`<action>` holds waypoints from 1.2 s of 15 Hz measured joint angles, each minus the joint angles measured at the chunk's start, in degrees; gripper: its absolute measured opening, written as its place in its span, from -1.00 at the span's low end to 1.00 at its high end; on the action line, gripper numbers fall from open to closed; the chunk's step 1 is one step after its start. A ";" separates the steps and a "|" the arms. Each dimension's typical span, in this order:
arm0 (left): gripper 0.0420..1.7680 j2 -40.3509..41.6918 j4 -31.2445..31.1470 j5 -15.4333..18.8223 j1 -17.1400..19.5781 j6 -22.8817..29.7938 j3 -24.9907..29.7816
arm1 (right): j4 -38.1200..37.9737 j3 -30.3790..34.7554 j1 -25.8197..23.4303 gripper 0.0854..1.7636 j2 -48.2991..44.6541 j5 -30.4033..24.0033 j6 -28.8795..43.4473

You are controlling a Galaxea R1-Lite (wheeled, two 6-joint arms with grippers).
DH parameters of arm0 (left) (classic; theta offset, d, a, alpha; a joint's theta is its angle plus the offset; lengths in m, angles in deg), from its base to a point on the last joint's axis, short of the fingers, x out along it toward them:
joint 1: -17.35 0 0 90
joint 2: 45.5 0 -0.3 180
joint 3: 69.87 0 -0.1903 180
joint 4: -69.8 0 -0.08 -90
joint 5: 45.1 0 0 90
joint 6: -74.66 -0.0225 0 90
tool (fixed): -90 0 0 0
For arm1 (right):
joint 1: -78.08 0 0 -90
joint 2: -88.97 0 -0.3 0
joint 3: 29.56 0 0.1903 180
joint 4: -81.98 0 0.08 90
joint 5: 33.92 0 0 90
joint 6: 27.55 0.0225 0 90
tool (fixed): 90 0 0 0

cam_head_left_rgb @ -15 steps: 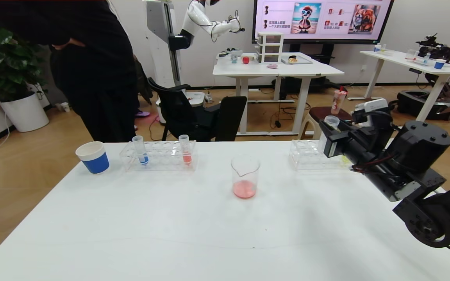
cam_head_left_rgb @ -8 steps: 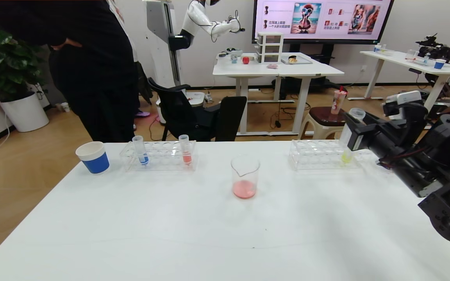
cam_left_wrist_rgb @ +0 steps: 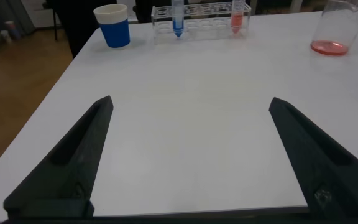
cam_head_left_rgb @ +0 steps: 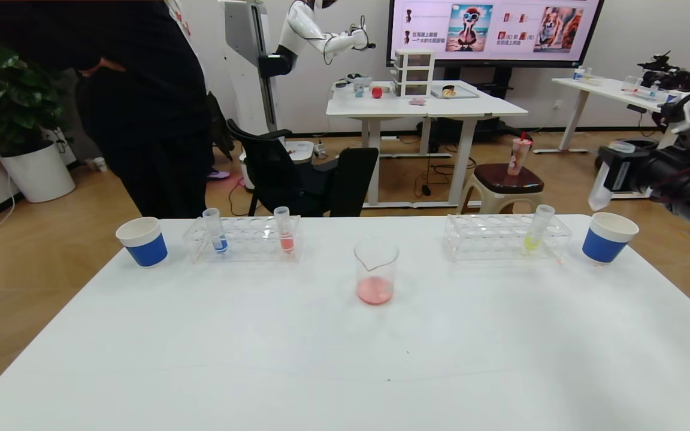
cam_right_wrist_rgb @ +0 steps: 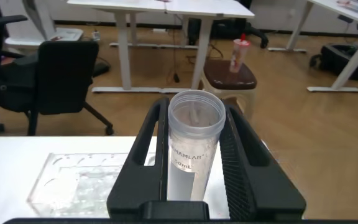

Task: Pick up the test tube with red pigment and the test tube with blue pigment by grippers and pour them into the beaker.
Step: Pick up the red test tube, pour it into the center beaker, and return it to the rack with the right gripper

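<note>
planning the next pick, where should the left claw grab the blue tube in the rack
Take the blue tube by its bare upper part, just under the open rim, coming from the near side with the fingers on either side. It stands upright in the left rack, whose frame surrounds its lower half; the red tube stands well apart.

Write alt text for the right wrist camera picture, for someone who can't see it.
The right claw is shut on an empty-looking clear test tube, its open mouth facing the camera. Below lie the white table and a clear tube rack; beyond are a black office chair and a brown stool.
</note>
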 joint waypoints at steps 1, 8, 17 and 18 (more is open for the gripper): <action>0.98 0.00 0.00 0.02 0.00 -0.02 0.00 | -0.74 -1.60 -1.82 -0.49 0.40 -0.52 0.02; 0.98 0.00 0.02 0.00 0.00 0.00 0.00 | 1.27 -9.20 -11.17 -0.49 10.69 -2.32 0.09; 0.98 0.00 0.00 0.00 0.00 -0.02 0.00 | 6.70 -12.46 -14.36 -0.49 23.13 -2.61 0.17; 0.98 0.00 0.00 0.02 0.00 -0.02 0.00 | 6.68 -12.46 -14.36 -0.49 23.54 -2.61 0.17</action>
